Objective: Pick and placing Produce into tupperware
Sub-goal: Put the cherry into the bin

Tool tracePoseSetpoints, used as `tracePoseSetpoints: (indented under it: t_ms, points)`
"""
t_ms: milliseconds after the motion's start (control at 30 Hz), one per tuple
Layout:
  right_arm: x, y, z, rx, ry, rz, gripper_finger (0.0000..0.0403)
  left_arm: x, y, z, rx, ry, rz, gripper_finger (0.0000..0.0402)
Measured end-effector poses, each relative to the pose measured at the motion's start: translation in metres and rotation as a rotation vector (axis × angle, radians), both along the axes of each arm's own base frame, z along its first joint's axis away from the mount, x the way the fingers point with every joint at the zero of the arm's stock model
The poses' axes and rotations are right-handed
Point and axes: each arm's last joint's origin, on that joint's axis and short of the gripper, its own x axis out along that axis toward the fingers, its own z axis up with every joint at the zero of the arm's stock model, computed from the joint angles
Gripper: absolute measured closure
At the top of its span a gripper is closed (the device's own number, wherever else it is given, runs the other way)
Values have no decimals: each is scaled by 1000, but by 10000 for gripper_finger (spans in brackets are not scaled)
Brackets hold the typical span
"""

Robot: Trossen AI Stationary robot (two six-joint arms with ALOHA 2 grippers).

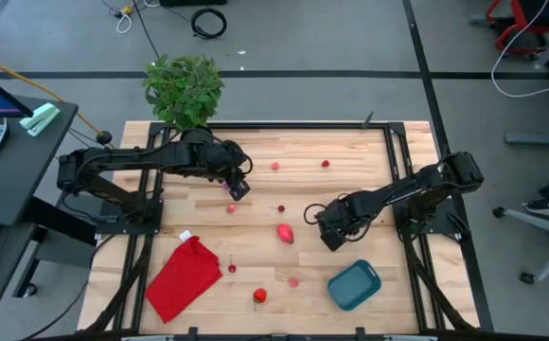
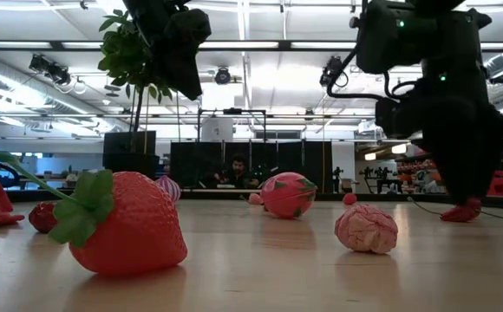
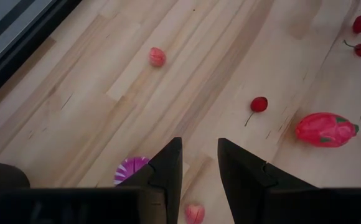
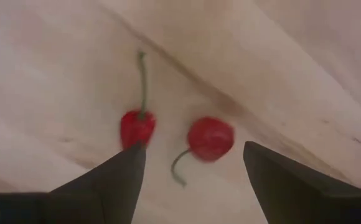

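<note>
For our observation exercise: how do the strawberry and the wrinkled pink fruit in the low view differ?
The strawberry is deep red with green leaves and a stem; the wrinkled pink fruit is pale pink with none. The strawberry looks larger, though it lies nearer the camera. Its skin is finely dimpled; the pink fruit's is deeply creased. Both rest on the wooden table, untouched.

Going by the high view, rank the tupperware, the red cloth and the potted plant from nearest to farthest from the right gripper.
From the right gripper:
1. Tupperware, at the near table edge.
2. Red cloth, far across on the left arm's side.
3. Potted plant, at the far edge.
</note>
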Motion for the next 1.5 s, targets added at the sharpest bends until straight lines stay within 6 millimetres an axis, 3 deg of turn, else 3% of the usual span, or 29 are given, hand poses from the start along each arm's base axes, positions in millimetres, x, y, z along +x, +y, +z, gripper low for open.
tracePoseSetpoints:
  t_ms: [300, 500, 1133, 1333, 1500]
  points:
    - [-8, -2, -11, -20, 20, -2, 143, 2, 0, 1, 4, -26, 0, 294]
    - [-8, -2, -19, -5, -43, -2, 178, 3, 0, 2, 6, -40, 0, 294]
    - [-5, -1, -17, -8, -52, 4, 295, 3, 1, 3, 7, -44, 1, 294]
    - [9, 5, 8, 130, -137, 48, 291, 3, 1, 3, 7, -45, 1, 294]
    - [10, 17, 49, 283, -232, 119, 290, 4, 1, 3, 9, -54, 0, 294]
